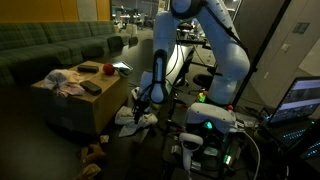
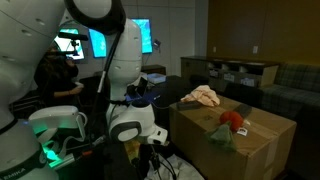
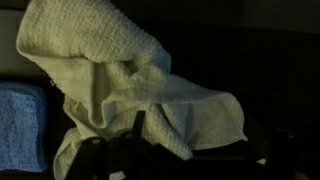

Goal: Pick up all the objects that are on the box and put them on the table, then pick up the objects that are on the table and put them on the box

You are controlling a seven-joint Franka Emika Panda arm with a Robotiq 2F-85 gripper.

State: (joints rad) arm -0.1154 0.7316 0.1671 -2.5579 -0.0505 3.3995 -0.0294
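Wrist view is showing a white towel filling part of the frame, its waffle-weave cloth crumpling into soft folds. Its long axis is running from the upper left down toward the dark end effector, whose jaws are fully open. In an exterior view the white arm is bending over from its base, elbow high, forearm reaching downward with the wrist pointing at the floor. The towel is lying crumpled just beyond the corner of the cardboard box nearest the robot, below the level of its top surface. A round red object is sitting near a far corner of that surface.
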